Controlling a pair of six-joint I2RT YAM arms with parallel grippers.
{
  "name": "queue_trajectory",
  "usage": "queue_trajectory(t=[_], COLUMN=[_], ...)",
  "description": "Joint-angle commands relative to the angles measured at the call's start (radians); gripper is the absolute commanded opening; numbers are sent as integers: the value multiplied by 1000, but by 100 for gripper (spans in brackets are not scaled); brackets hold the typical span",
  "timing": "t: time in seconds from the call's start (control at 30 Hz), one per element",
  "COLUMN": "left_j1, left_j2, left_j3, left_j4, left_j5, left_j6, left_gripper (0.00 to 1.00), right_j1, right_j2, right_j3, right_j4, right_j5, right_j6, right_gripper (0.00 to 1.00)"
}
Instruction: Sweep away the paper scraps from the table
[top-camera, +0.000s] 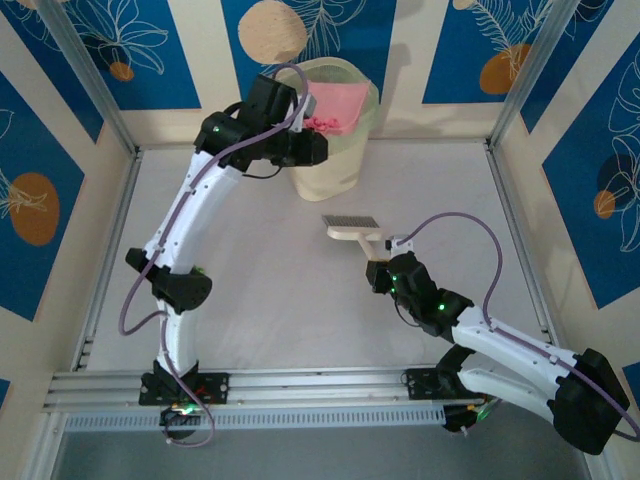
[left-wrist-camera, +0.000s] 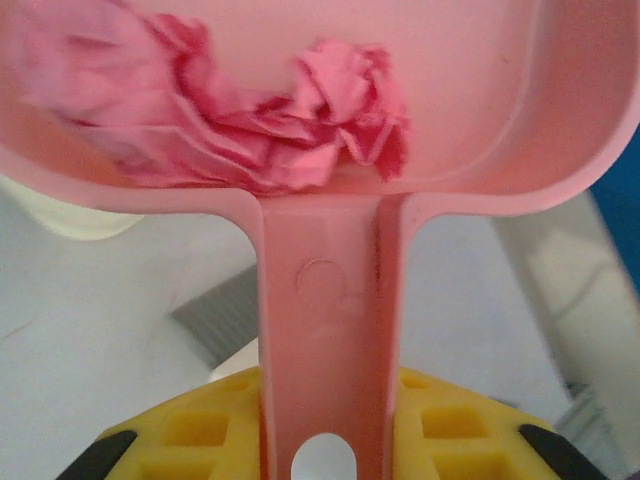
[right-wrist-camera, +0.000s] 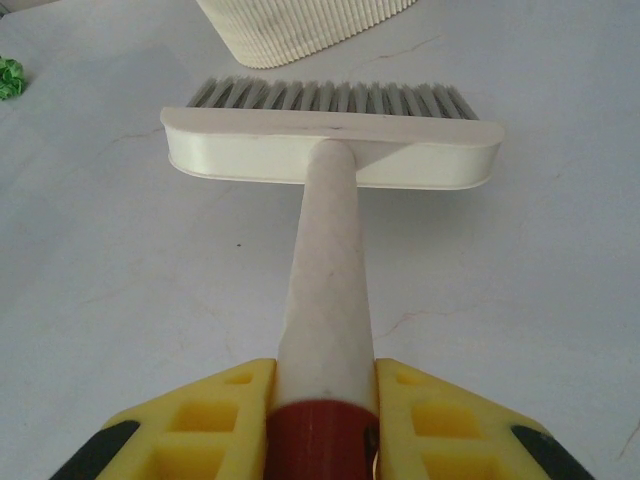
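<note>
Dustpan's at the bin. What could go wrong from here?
1. The pink wads sit bunched at the handle end of the dustpan; they may cling or drop outside the bin.
2. A green scrap lies on the table, away from the brush, and could be missed.

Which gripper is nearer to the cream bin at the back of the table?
Left. The left gripper is up at the bin, holding the pink dustpan at its opening. The right gripper, shut on the brush, is in front of the bin, apart from it.

The dustpan (left-wrist-camera: 330, 300) and the brush (right-wrist-camera: 330, 160) look like smooth plastic, the paper scraps (left-wrist-camera: 330, 110) crumpled, the table (right-wrist-camera: 120, 300) matt.
</note>
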Motion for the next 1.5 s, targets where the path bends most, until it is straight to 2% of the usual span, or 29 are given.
queue_trajectory(t=[0.0, 0.27, 0.53, 0.93, 1.17, 1.47], left_j1=[57, 86, 96, 134, 159, 176], left_j2=[11, 80, 132, 235, 212, 181], left_j3=[55, 40, 29, -24, -208, -347], left_j4=[146, 310, 475, 948, 1256, 1482], left_j5=[164, 302, 354, 422, 403, 424], left_j6=[-112, -283, -416, -790, -958, -1087], left_gripper=[0, 0, 0, 0, 0, 0], right_j1=[6, 6, 4, -4, -7, -6], right_j2=[-17, -11, -9, 0, 11, 29], right_j3=[13, 16, 17, 18, 21, 23], right_j4=[38, 41, 41, 45, 47, 56], right_j5=[16, 15, 19, 20, 24, 25], right_j6=[-19, -28, -32, -39, -45, -49], right_gripper=[0, 0, 0, 0, 0, 0])
